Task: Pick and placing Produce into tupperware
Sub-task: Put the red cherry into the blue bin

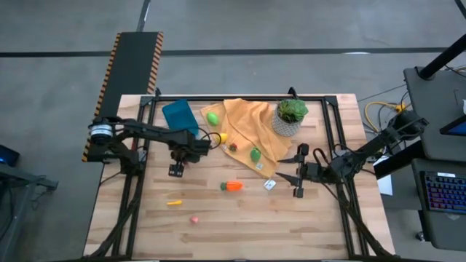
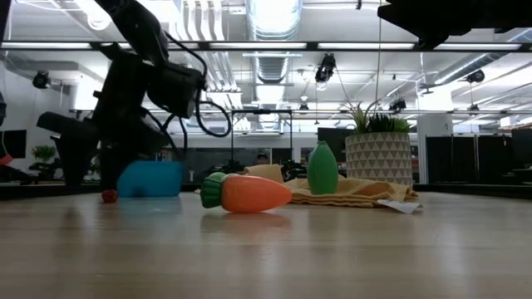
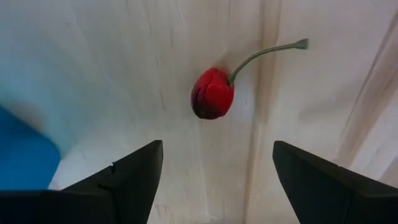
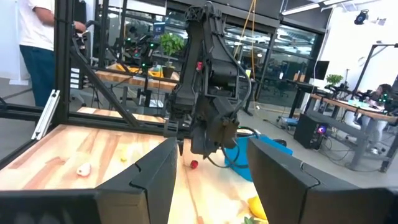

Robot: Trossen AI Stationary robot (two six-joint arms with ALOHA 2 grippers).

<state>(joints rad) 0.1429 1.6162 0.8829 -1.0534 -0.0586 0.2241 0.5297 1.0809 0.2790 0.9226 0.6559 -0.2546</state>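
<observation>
bright overhead strip lights | soft shadows | wrist view foreground blurry, poss. out of focus

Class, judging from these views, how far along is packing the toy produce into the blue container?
Done: nothing visibly packed in the small rectangular blue plastic container.
In hand: the left end effector, open, hovers over a small red cherry.
Left: the orange toy carrot and other pieces.
The right end effector waits, open.

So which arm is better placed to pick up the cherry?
Probably the left: its hand hangs open directly over the cherry, beside the blue tupperware. The right hand waits open across the table.
</observation>
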